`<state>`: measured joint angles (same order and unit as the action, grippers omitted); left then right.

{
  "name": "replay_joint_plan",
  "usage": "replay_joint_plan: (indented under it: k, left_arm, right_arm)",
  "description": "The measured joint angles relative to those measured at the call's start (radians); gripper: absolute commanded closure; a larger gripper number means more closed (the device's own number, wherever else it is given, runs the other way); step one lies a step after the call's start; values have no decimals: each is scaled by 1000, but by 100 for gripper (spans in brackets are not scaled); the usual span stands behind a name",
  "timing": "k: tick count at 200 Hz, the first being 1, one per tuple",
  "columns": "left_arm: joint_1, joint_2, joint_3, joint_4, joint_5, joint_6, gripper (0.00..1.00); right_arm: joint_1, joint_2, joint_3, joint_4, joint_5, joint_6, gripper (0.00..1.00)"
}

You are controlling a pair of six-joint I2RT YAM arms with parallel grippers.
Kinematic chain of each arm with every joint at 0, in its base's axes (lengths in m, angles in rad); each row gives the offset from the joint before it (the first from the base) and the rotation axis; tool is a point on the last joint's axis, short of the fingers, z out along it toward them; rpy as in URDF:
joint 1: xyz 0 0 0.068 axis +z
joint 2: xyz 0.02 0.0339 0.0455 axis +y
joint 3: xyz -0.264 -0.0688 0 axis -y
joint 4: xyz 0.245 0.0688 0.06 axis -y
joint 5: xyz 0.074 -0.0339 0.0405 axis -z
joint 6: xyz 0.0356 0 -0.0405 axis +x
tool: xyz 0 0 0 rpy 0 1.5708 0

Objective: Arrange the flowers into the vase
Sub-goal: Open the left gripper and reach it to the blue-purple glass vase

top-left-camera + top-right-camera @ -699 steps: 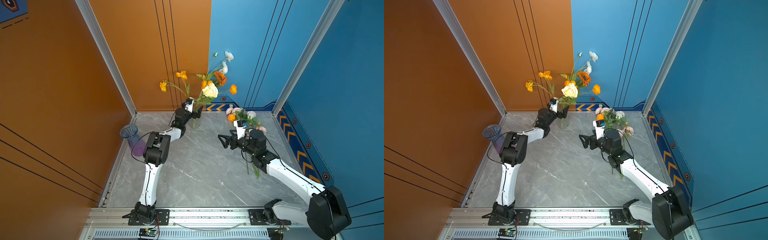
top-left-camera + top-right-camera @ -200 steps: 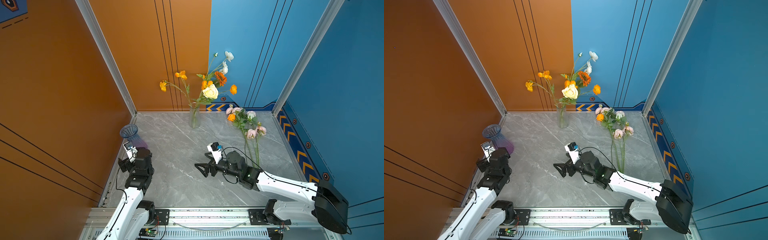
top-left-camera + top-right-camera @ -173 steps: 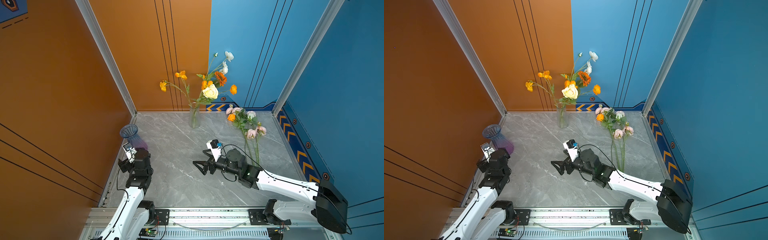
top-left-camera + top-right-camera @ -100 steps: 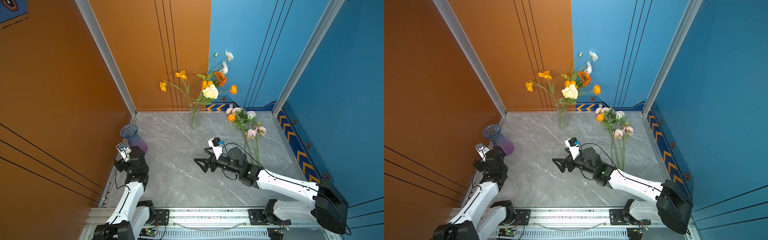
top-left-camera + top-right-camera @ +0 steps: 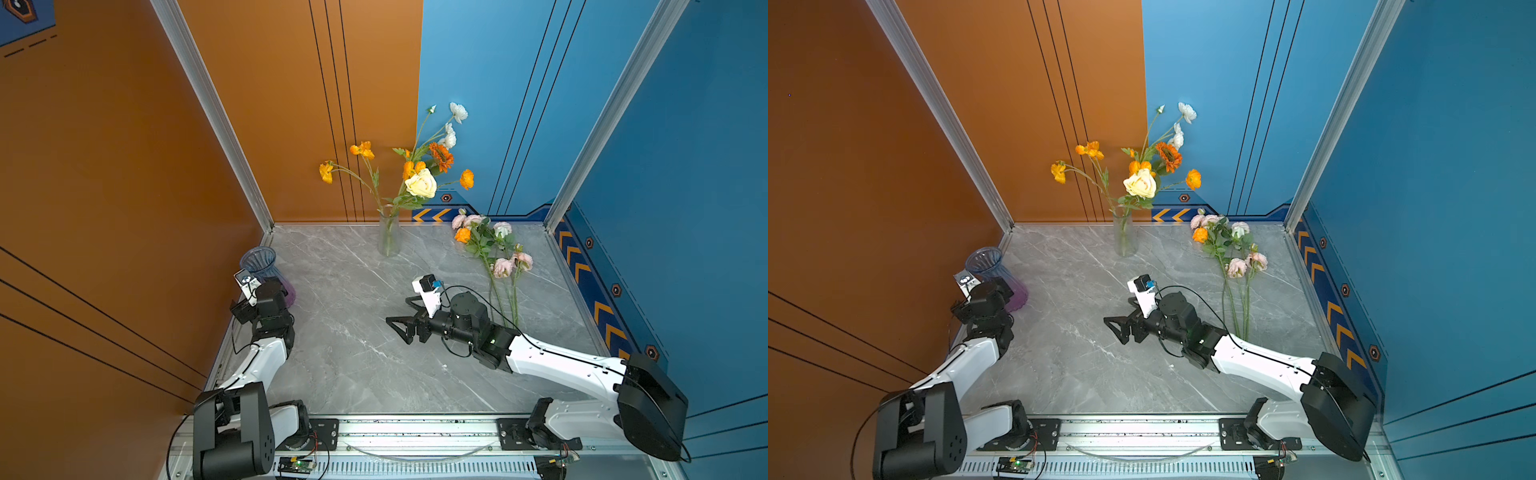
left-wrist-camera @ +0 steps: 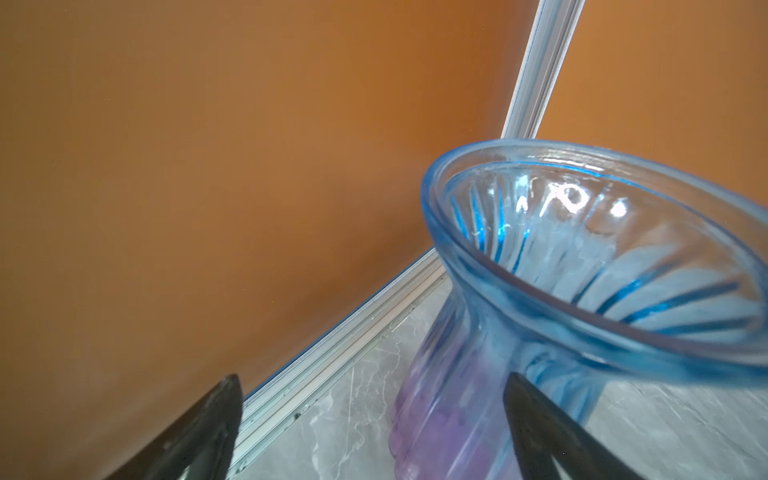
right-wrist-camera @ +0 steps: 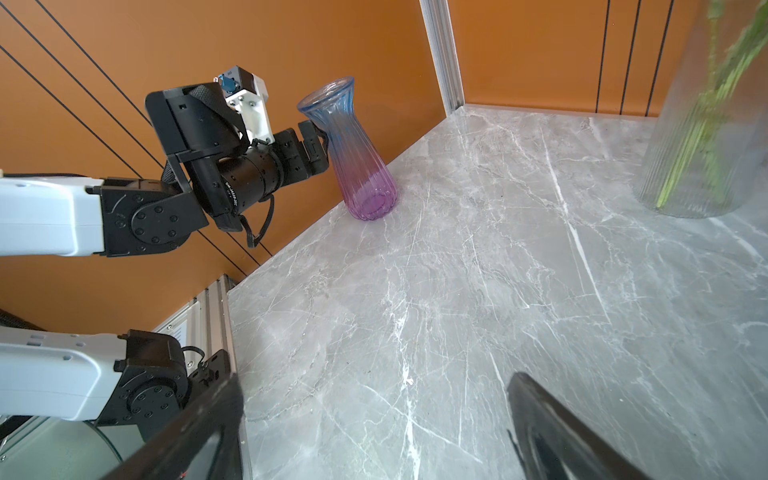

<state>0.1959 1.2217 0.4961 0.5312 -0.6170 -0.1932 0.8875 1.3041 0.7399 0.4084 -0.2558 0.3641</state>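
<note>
- Table point(image 5: 353, 374): grey marble.
- Flowers point(image 5: 419, 183): several stand in the clear vase point(image 5: 388, 237) at the back.
- Loose flowers point(image 5: 500, 266): lie flat on the table, back right.
- Blue vase point(image 5: 257, 259): upright, at the left edge.
- Right gripper point(image 7: 374, 378): jaws apart, empty, mid-table.
- Left gripper point(image 6: 372, 378): jaws apart, at the blue vase's neck.

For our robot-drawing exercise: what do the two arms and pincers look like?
The left arm and right arm have white shells, black joints and black cables, with white camera brackets at the wrists. The left pincer and right pincer are black and tapered.
</note>
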Motion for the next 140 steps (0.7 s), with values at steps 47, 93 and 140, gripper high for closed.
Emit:
replay_joint_plan:
  k: [47,93,140]
  left_arm:
    - [7,143,93,58,29,48,2]
    - [7,233,155,109,54,104,2]
    - [-9,262,156,141,130,115,2]
  right_arm:
    - [-11,5,54,-4,-28,0,0]
    - [-14,21,54,-6,-37,0,0]
    - [-23,48,68,-7,-50,2,0]
